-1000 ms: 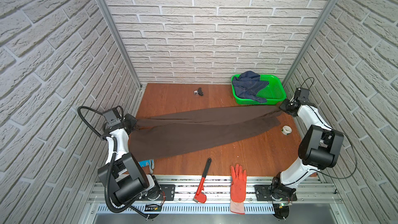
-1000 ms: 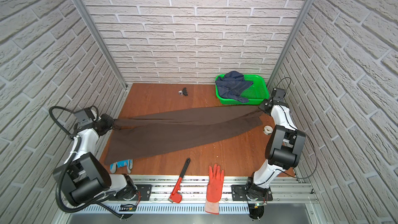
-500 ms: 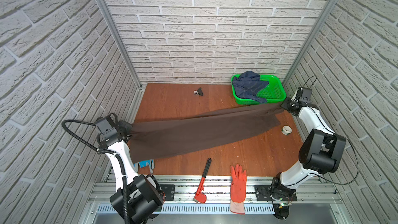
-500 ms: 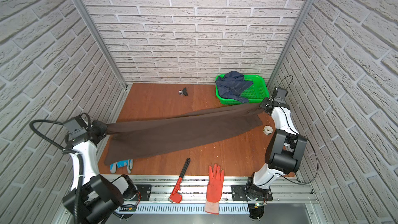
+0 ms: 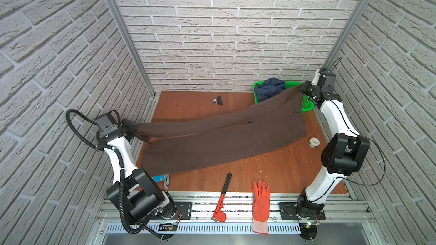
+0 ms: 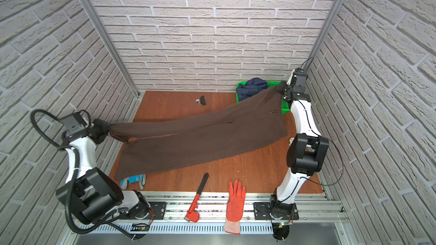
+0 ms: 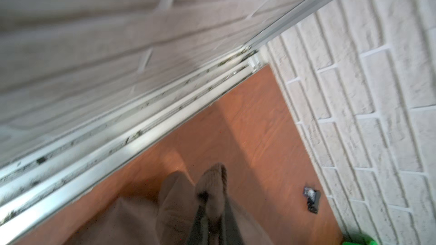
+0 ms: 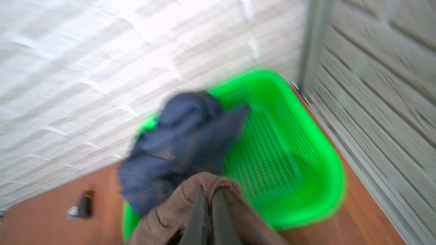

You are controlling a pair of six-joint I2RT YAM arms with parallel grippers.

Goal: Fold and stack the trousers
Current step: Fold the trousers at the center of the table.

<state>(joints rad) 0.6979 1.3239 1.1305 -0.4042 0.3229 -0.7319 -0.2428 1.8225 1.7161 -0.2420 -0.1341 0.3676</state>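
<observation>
I see the long dark-brown thin-fabric trousers [image 5: 224, 142] lifted since a second ago, stretched from middle left to upper right, lower edge trailing on the reddish wooden table [image 5: 271, 170]. My left gripper [image 5: 132, 127] and right gripper [image 5: 303, 90] each pinch an end tight, ready, I judge, for folding.

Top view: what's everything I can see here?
trousers: one, dark brown, across the middle, lifted at both ends
basket: one, green, far right corner
garment: one, dark blue, in basket
small object: one, black, far side
tape roll: one, white, right side
wrench: one, red, front edge
rubber glove: one, orange, front edge
work glove: one, blue, front left
table: one, brown, underneath
left gripper: one, black, gripping trousers
right gripper: one, black, gripping trousers
</observation>
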